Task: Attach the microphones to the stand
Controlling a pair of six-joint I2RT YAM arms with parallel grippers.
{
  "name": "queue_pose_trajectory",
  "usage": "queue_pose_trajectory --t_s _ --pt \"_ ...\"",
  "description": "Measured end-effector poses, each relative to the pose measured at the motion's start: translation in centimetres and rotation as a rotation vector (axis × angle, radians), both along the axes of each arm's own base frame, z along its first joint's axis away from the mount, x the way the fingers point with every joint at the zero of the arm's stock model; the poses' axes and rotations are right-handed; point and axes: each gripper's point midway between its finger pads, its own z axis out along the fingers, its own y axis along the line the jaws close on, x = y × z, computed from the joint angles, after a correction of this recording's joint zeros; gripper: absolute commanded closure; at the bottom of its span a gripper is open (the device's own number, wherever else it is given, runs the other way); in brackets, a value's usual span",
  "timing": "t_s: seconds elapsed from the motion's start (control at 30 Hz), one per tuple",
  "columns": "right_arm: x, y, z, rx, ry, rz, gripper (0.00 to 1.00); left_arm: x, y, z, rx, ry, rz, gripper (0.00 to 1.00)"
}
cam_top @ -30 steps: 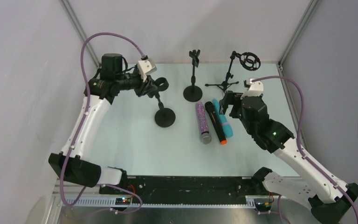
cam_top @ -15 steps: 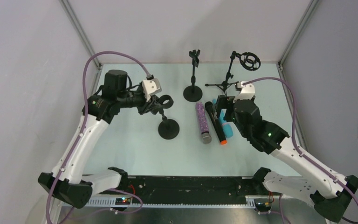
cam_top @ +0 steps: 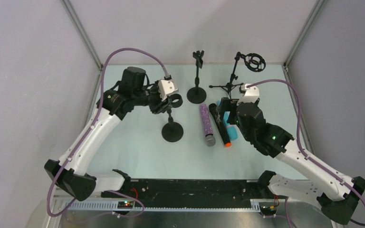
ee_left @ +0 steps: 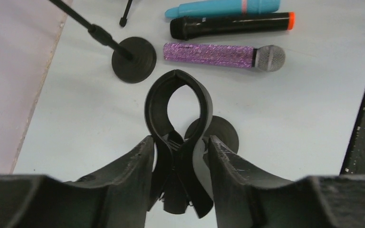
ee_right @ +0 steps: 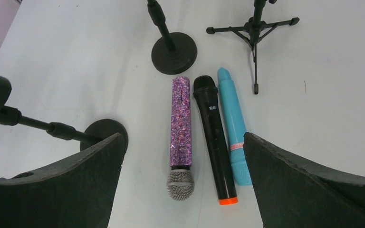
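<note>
Three microphones lie side by side on the table: a purple glittery one [cam_top: 206, 122] [ee_right: 180, 123] with a silver mesh head, a black one [cam_top: 221, 126] [ee_right: 215, 128] with an orange end, and a teal one [cam_top: 231, 129] [ee_right: 232, 121]. My right gripper [cam_top: 223, 108] [ee_right: 183, 137] hangs wide open high above them, touching none. My left gripper [cam_top: 167, 102] [ee_left: 178, 140] straddles the handles of the black spring clip [ee_left: 178, 107] atop a round-based stand [cam_top: 172, 131]. Its jaws are slightly apart, with a gap showing at the right finger [ee_left: 228, 161].
A second round-based stand [cam_top: 197, 92] [ee_right: 173, 52] with a small clamp is behind the microphones. A tripod stand [cam_top: 228, 86] [ee_right: 254, 28] carrying a ring shock mount [cam_top: 254, 61] stands at the back right. Grey enclosure walls close in both sides and the rear.
My left arm carried the clip stand to the right, toward the microphones, and its jaws have loosened on the clip handles. My right gripper shifted slightly left over the microphones, still open.
</note>
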Motion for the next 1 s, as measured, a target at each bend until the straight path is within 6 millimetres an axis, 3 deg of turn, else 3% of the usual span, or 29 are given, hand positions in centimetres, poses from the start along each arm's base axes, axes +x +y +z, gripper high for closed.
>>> queue_pose_trajectory --t_s 0.17,0.33,0.37,0.5,0.6,0.77,0.9,1.0 --pt "0.1 -0.1 0.0 -0.007 -0.002 -0.005 0.0 1.1 0.5 -0.8 0.05 -0.007 0.034 0.21" --pt "0.5 0.1 -0.3 -0.019 -0.001 -0.007 0.0 0.9 1.0 -1.4 0.079 0.011 0.047 0.11" --pt "0.6 0.1 -0.3 -0.021 -0.002 -0.006 0.0 0.8 1.1 -1.4 0.081 0.016 0.05 0.03" --pt "1.1 0.2 -0.3 -0.031 0.001 -0.011 0.0 1.0 1.4 -0.4 0.068 0.012 0.072 0.0" --pt "2.1 0.4 0.4 -0.045 0.001 -0.021 0.0 1.5 1.9 1.5 0.038 -0.007 0.112 0.0" --pt "6.7 2.0 4.9 -0.047 -0.032 -0.053 0.0 2.9 3.8 6.1 -0.065 -0.04 0.235 0.0" --pt "12.4 3.3 9.2 -0.03 -0.072 -0.089 0.0 3.4 6.1 9.3 -0.142 -0.068 0.35 0.0" --pt "16.3 4.5 11.1 -0.036 -0.09 -0.103 0.0 3.3 8.1 10.4 -0.182 -0.073 0.425 0.0"
